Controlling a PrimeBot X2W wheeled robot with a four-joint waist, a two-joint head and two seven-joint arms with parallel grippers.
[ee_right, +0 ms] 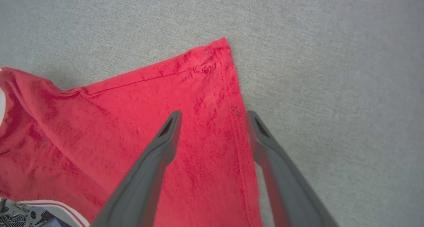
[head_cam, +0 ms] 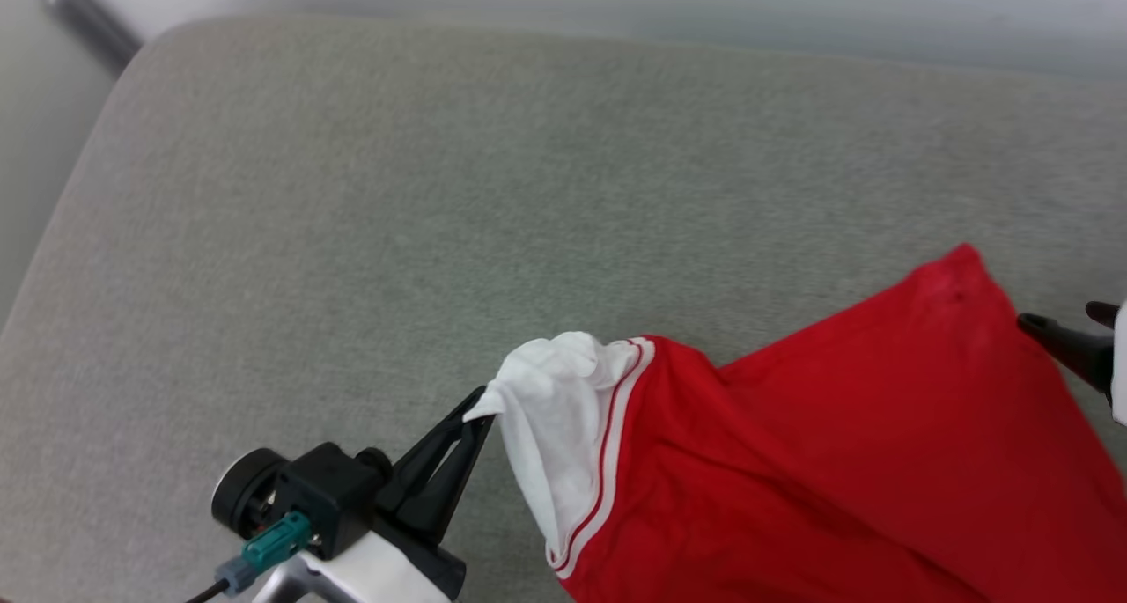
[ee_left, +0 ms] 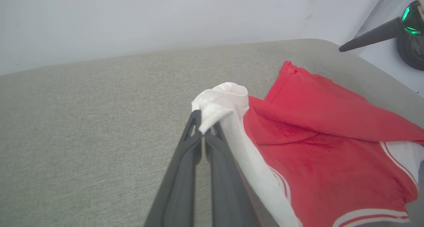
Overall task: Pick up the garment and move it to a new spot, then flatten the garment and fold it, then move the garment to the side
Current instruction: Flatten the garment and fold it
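The garment [head_cam: 836, 444] is a red shirt with white sleeves and striped trim, spread over the lower right of the grey cushion. My left gripper [head_cam: 482, 409] is shut on the white sleeve [head_cam: 555, 409] and holds it up off the surface; in the left wrist view the left gripper [ee_left: 203, 121] pinches the sleeve [ee_left: 228, 101]. My right gripper [ee_right: 213, 116] stands open just above the garment's red corner [ee_right: 212, 61], with nothing between its fingers. In the head view the right gripper [head_cam: 1070, 326] shows at the right edge, beside the red cloth.
The grey upholstered surface [head_cam: 440, 189] stretches wide to the left and back. Its rounded far edge meets a pale wall [ee_left: 165, 18]. A dark rail [head_cam: 84, 18] runs at the top left.
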